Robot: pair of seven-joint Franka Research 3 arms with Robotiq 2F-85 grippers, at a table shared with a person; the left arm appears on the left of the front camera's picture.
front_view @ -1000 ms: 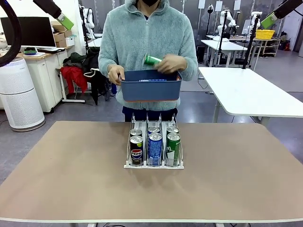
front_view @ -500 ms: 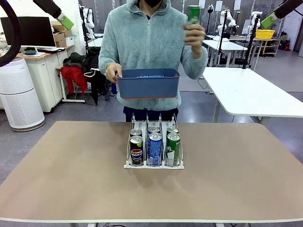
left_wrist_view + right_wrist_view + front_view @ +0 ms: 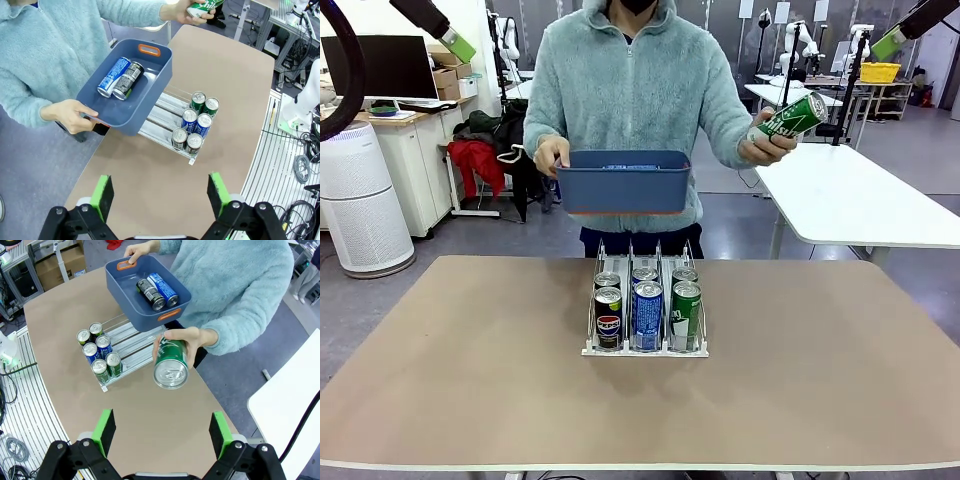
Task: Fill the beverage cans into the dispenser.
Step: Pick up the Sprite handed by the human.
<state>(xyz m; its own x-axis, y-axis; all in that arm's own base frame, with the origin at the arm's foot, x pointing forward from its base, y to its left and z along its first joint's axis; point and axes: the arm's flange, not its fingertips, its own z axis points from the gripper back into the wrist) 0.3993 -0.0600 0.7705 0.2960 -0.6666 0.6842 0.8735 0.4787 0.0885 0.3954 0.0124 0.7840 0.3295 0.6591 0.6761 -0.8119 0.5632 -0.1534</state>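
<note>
The person's hand [image 3: 763, 148] held a slim green aluminium beverage can [image 3: 790, 117] out at about 2 o'clock from the small clear-and-white three-lane plastic dispenser [image 3: 630, 252], tilted, its silver top facing the right gripper [image 3: 162, 427]. That gripper's fingers stood wide and empty, as did those of the left gripper [image 3: 161, 192]. The other hand carried a dark blue rectangular plastic bin [image 3: 625, 185] at 12 o'clock, with two more cans [image 3: 157, 290] lying in it. Six cans [image 3: 646, 310] stood in pairs at the dispenser's 6 o'clock end on the brown counter [image 3: 470, 360]. The handover looked best taken by the right gripper: roll the wrist so the pads meet the curved wall above the person's grip, close at mid-body rather than on the rim, and pull away only once the hand lets go. The can probably belonged behind the green pair in the 3 o'clock lane.
</note>
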